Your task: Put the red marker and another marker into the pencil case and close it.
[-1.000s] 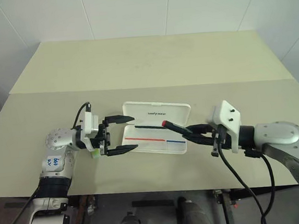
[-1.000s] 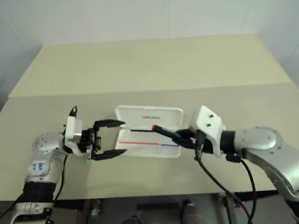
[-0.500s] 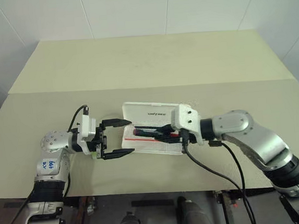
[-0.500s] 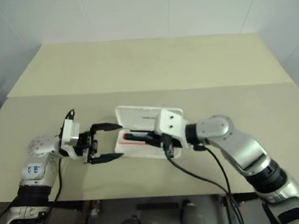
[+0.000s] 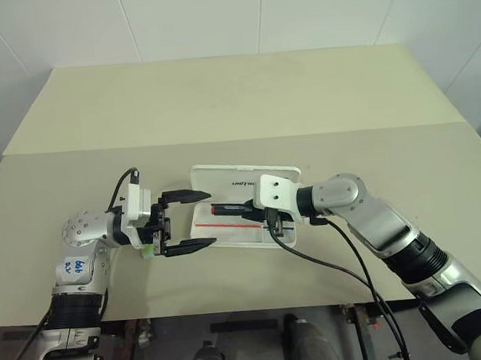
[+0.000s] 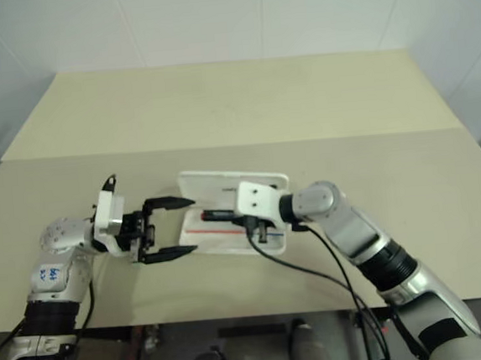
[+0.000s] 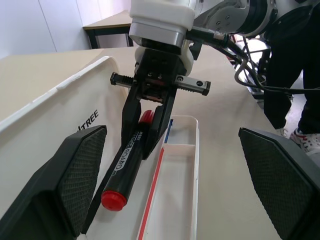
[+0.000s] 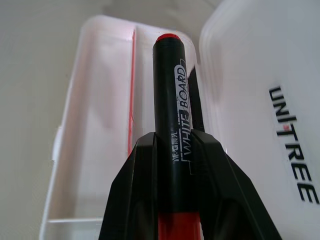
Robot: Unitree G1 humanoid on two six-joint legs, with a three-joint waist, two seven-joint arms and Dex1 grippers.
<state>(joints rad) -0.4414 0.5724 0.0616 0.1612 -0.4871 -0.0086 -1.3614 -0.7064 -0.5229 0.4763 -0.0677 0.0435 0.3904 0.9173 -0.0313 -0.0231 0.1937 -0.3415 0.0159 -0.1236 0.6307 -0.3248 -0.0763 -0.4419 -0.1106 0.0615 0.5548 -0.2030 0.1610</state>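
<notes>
- The pencil case (image 5: 248, 217) lies open on the tabletop (image 5: 233, 96), near the front edge and about midway between the left and right edges. Its lid (image 5: 253, 179) stands up on the far side, with dark lettering on the inner face.
- Inside the tray of the case run a red line and a blue line.
- The right claw (image 5: 245, 208) is clamped on the red marker (image 5: 229, 207). Its 2 black fingers (image 8: 145, 195) press the black barrel from both sides.
- The marker is held over the open tray, close in front of the lid, almost parallel to the long side of the case. Its red end cap points to the left edge of the tabletop. From the left wrist view the marker seems slightly above the tray floor, but I cannot tell for sure if it touches.
- The barrel has a white label with the words "WHITE BOARD".
- The left claw (image 5: 195, 222) is at the left short end of the case, pointing toward it, with its 2 fingers wide apart and nothing between them.
- A small lime-green thing (image 5: 148, 250), probably the other marker, lies on the tabletop under the left wrist, mostly hidden.
</notes>
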